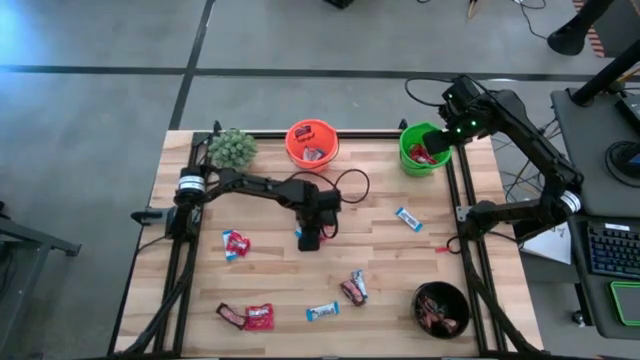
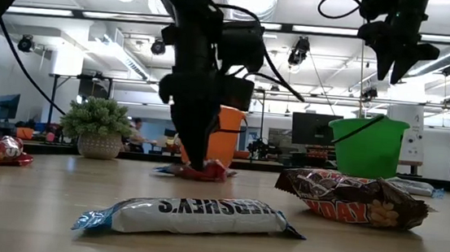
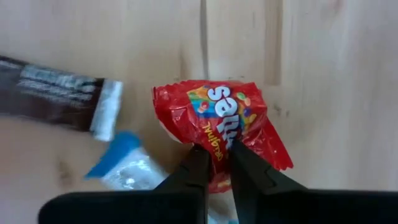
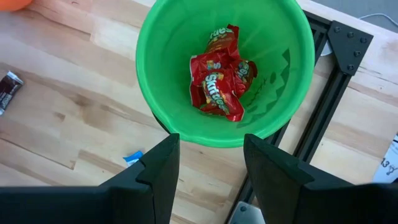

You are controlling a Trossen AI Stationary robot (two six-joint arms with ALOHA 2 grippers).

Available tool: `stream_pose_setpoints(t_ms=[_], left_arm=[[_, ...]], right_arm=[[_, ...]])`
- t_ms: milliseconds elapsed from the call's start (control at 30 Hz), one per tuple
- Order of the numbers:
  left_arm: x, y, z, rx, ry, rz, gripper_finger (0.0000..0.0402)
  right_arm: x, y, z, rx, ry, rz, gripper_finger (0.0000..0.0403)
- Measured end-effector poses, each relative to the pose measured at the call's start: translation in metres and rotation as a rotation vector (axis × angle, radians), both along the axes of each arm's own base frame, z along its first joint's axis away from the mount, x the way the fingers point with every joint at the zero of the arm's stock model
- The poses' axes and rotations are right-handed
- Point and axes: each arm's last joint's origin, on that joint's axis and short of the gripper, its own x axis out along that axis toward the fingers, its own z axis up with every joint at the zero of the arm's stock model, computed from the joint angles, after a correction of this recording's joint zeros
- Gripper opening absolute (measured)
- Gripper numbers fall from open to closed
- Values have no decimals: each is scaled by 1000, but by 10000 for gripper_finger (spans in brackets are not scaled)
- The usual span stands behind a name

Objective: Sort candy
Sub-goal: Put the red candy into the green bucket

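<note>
My left gripper [image 1: 309, 240] is down at the table's middle, shut on a red Skittles packet [image 3: 217, 118] that lies on the wood beside a blue-and-white bar [image 3: 124, 165] and a dark brown bar [image 3: 53, 93]. The low view shows its fingers [image 2: 193, 160] reaching down to the packet [image 2: 209, 172]. My right gripper [image 4: 208, 162] hangs open above the green bucket [image 4: 217, 68], which holds red packets [image 4: 221, 81]; it is at the far right [image 1: 440, 135]. More candy lies scattered: a blue-and-white bar [image 1: 408, 218], a red packet [image 1: 236, 243], and others along the near side [image 1: 322, 311]. My left gripper pinches the red packet between its two fingertips at one edge [image 3: 219, 151], about midway along that edge. The fingers come from above, pointing down. The packet lies flat on the table, partly over the blue-and-white bar.
An orange bucket [image 1: 312, 143] with candy stands at the far middle, and a black bowl [image 1: 441, 308] with dark bars at the near right. A small green plant [image 1: 232, 148] sits far left. A black cable [image 1: 350, 185] loops beside the left arm. Bare wood lies between the scattered sweets.
</note>
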Motion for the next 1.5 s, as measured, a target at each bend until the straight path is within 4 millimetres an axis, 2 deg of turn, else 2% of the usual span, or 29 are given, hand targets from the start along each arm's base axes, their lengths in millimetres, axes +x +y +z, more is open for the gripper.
stream_pose_setpoints(t_ms=[133,267,400,533,733,933,1133,1333,1500], left_arm=[[4,2,19,51,8,-43,6],[17,3,45,72,-74,-75,4],[30,5,82,95,-182,-104,3],[34,12,124,213,-239,-130,2],[25,47,185,364,-301,-69,2],[12,84,227,415,-405,29,1],[2,104,249,461,-469,61,1],[1,117,251,491,-497,72,1],[7,122,251,518,-544,70,1]], right_arm=[[-1,1,1,-5,-2,3,169],[-1,1,1,-8,1,19,169],[0,1,1,4,-29,54,169],[5,1,4,22,-164,131,169],[14,-1,18,-32,-439,225,169],[22,-3,30,-35,-666,312,188],[39,-9,40,-45,-813,334,217],[58,-11,50,-107,-912,371,224],[79,-10,49,-102,-950,415,224]])
